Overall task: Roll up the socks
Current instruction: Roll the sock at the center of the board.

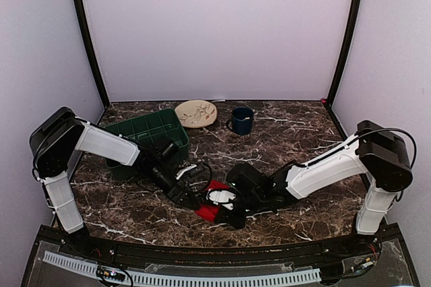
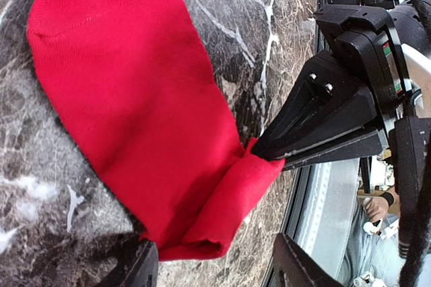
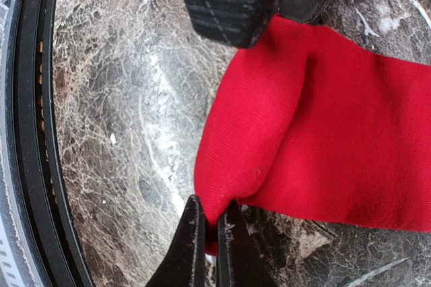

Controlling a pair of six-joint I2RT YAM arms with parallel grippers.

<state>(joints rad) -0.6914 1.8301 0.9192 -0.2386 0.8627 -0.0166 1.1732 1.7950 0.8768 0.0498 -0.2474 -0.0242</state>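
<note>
My right gripper (image 3: 212,216) clamps the sock's (image 3: 337,139) folded end near the table's (image 1: 303,145) front edge so the roll holds; left gripper (image 2: 215,260) straddles it, open.

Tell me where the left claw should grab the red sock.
Probably the folded end of the red sock, at the corner opposite the one the right claw pinches. Come from above with jaws astride the fold: it stands up doubled, while the rest lies flat.

Bright red fabric socks (image 2: 135,118) lie on the dark brown, white-veined marble counter (image 1: 296,132), near a green plastic crate (image 1: 145,132) and a navy mug (image 1: 241,120).
</note>
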